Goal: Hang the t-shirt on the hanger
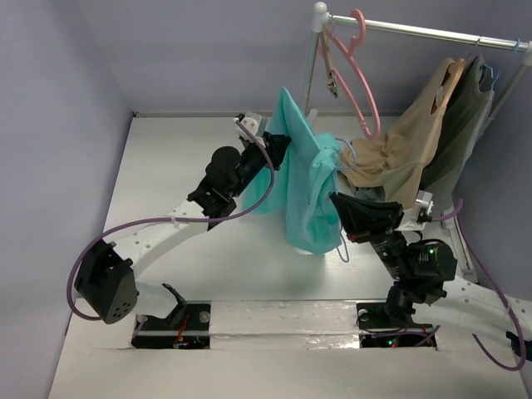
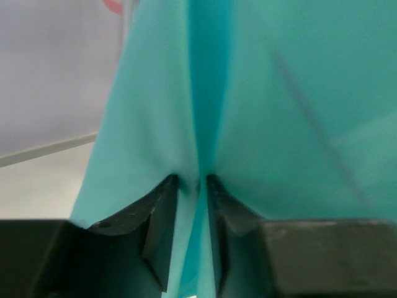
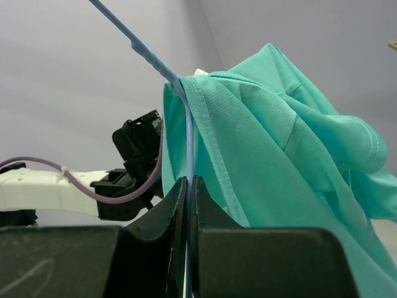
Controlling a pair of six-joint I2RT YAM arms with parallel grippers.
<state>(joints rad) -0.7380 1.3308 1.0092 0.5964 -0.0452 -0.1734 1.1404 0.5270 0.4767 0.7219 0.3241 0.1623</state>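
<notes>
Pinching t-shirt [image 1: 303, 183]: left pincer [image 2: 189, 183]; right pincer [image 3: 188, 183] clamps hanger [image 3: 190, 139]; pink hanger [image 1: 363, 87], tan garment [image 1: 407, 141] close behind.

The t-shirt [image 1: 303, 183] is plain teal, the hanger [image 3: 147, 57] light blue.

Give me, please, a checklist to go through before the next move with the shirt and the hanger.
1. Left claw shut on the t-shirt: ok, a fold sits in its grip.
2. Right claw shut on the hanger: ok, the thin wire is pinched.
3. Hem over the hanger arm: not seen, the wire runs in front of the cloth in the right wrist view.
4. Hanger arm inside the neck opening: cannot tell.
5. T-shirt apart from the tan garment: cannot tell, their edges meet seen from above.
</notes>
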